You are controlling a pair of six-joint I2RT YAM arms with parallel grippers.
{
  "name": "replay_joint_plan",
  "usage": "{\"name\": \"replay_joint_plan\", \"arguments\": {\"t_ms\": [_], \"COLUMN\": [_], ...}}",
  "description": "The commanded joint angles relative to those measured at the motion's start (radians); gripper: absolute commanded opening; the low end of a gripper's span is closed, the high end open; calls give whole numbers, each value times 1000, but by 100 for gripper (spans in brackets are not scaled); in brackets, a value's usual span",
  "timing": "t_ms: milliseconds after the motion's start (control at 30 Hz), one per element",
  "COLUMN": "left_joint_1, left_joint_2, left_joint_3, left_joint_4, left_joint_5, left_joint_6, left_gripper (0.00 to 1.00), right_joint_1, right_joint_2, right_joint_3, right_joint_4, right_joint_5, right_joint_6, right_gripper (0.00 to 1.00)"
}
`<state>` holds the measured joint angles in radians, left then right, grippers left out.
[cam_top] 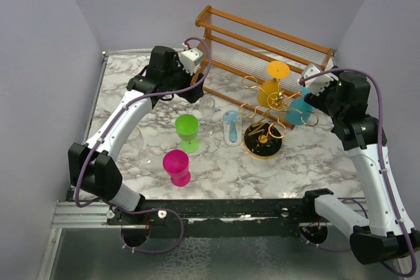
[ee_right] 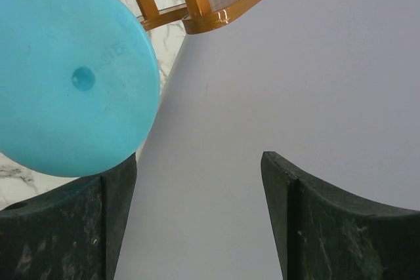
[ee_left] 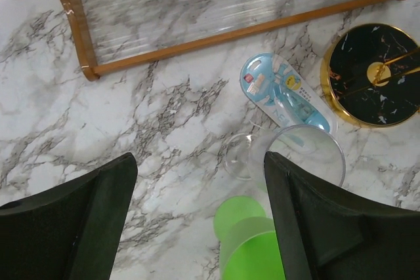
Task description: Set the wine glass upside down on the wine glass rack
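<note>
The gold wire wine glass rack (cam_top: pixel 266 117) stands on its round black base (ee_left: pixel 377 73) at the right of the table. A yellow wine glass (cam_top: pixel 275 86) and a teal wine glass (cam_top: pixel 300 111) hang on it upside down. My right gripper (ee_right: pixel 197 159) is open beside the teal glass's foot (ee_right: pixel 72 77), with only the wall between its fingers. My left gripper (ee_left: pixel 200 162) is open above the marble, and a clear wine glass (ee_left: pixel 303 155) stands just past its right finger. A green wine glass (ee_left: pixel 252 247) stands below it.
A brown wooden slatted rack (cam_top: pixel 262 44) runs along the back. A pink wine glass (cam_top: pixel 176 166) and another clear glass (cam_top: pixel 138 145) stand front left. A blue packet (cam_top: pixel 231 128) lies next to the rack's base. Grey walls close in on both sides.
</note>
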<state>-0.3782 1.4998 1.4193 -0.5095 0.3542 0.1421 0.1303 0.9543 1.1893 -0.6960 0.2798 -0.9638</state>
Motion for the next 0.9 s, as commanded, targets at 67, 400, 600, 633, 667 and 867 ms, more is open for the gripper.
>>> {"name": "replay_joint_plan", "arguments": {"t_ms": [67, 400, 600, 633, 667, 867], "left_joint_1": [-18, -41, -57, -60, -63, -85], "left_joint_2": [24, 51, 78, 84, 89, 129], "left_joint_3": [54, 66, 83, 86, 89, 125], "left_joint_4": [-12, -60, -95, -100, -105, -146], "left_joint_5": [84, 85, 53, 53, 53, 43], "left_joint_6": [-57, -32, -10, -8, -8, 7], "left_gripper": [75, 60, 52, 50, 47, 33], "right_joint_1": [3, -14, -23, -23, -23, -24], "right_joint_2": [-2, -9, -28, -29, -31, -28], "right_joint_3": [9, 65, 67, 66, 66, 71], "right_joint_4": [9, 30, 41, 41, 41, 45], "right_joint_5": [38, 38, 33, 31, 30, 30], "right_joint_6": [97, 171, 178, 177, 176, 172], "right_gripper": [76, 75, 75, 75, 75, 75]}}
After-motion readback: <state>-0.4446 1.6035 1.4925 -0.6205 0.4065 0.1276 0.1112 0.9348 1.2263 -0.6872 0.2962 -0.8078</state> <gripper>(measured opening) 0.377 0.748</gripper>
